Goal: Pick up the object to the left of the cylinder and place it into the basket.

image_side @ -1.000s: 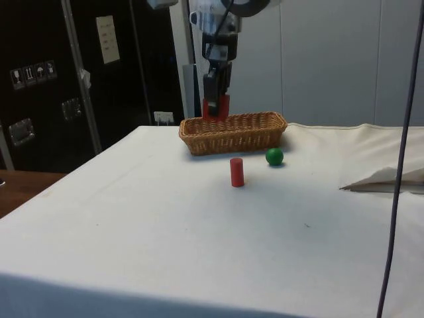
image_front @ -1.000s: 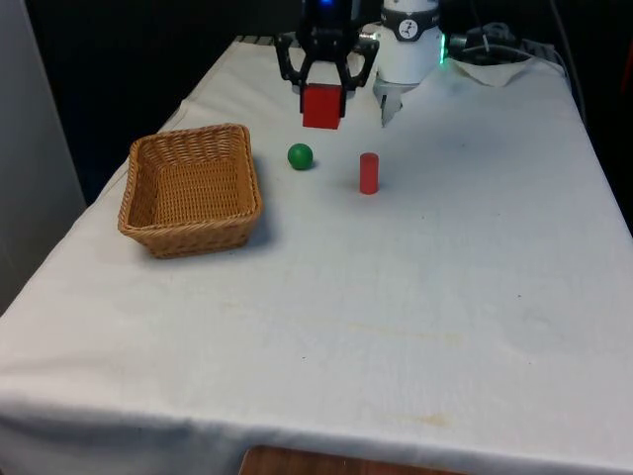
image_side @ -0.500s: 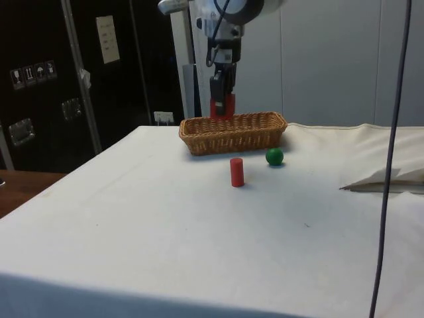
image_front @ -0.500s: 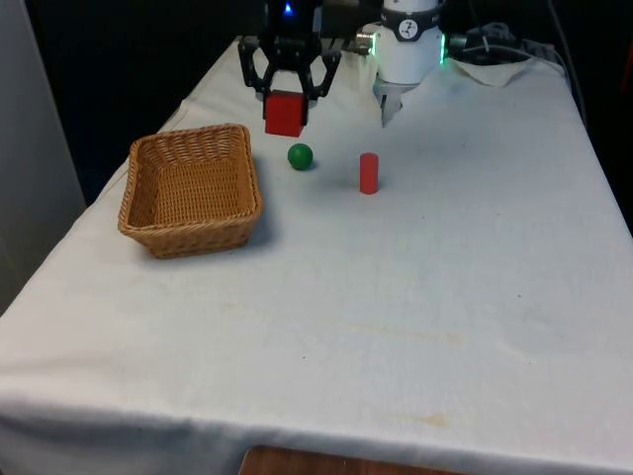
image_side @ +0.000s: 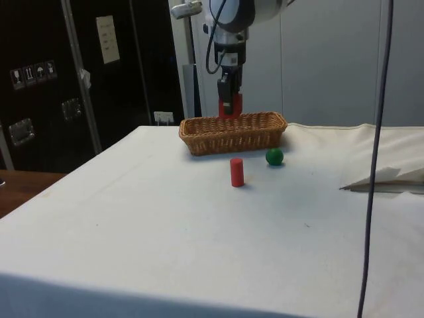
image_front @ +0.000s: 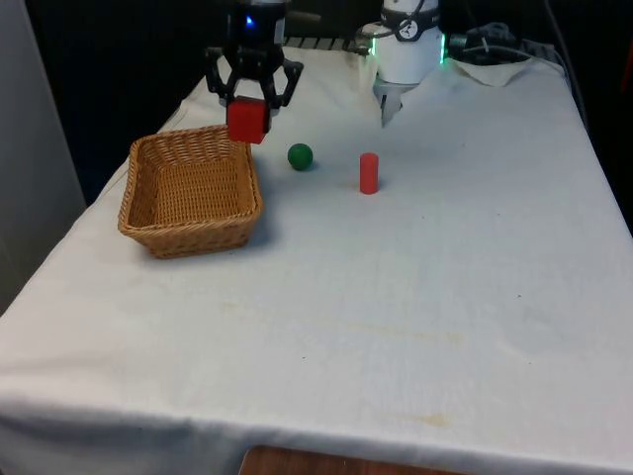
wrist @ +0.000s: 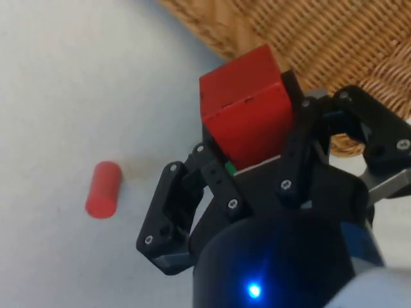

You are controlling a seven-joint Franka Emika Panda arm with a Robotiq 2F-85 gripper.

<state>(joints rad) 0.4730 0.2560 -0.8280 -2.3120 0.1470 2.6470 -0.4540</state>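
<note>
Gripper (image_front: 247, 111), clamped on red cube (image_front: 247, 121), upper left: centre it over basket (image_front: 158, 213) before releasing.

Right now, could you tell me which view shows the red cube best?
The wrist view: the red cube looms large, clamped in the hand. The front view shows it small by the basket rim; the side view, partly hidden.

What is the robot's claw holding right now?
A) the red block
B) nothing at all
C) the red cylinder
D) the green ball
A: the gripper is shut on the red block and holds it in the air by the basket's far corner, while the green ball and the red cylinder sit on the cloth.
</note>
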